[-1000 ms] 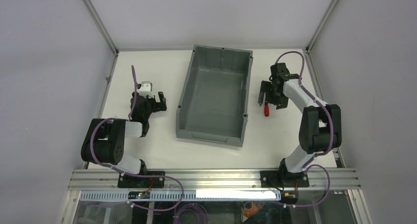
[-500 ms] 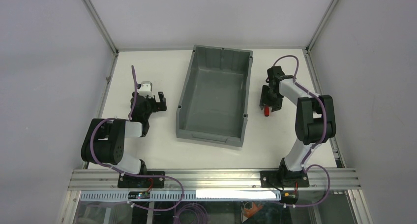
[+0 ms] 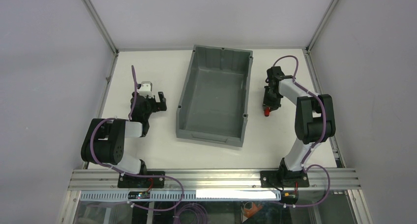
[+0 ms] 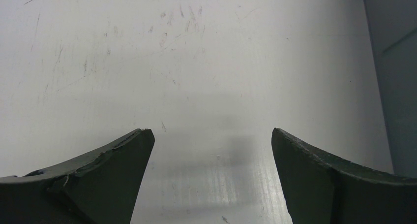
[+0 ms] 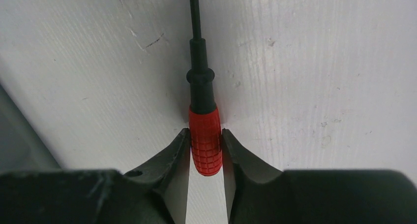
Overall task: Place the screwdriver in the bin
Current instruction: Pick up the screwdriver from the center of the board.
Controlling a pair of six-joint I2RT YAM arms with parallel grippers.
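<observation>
Left gripper [image 4: 210, 139] hangs over the table [image 4: 196, 61], fingers spread wide, nothing between them. Right gripper [image 5: 205, 136] is pinched on the red handle of the screwdriver [image 5: 202, 103], which is down at the table just right of the grey bin [image 3: 188, 88], outside it.

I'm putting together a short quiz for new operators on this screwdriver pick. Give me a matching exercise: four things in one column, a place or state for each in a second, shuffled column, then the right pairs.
Column one
1. screwdriver
2. bin
3. left gripper
4. right gripper

Column two
A. open above the bare table
B. just right of the bin, outside it
C. shut on the screwdriver
D. mid-table, nothing seen inside

Pairs: 1-B, 2-D, 3-A, 4-C
</observation>
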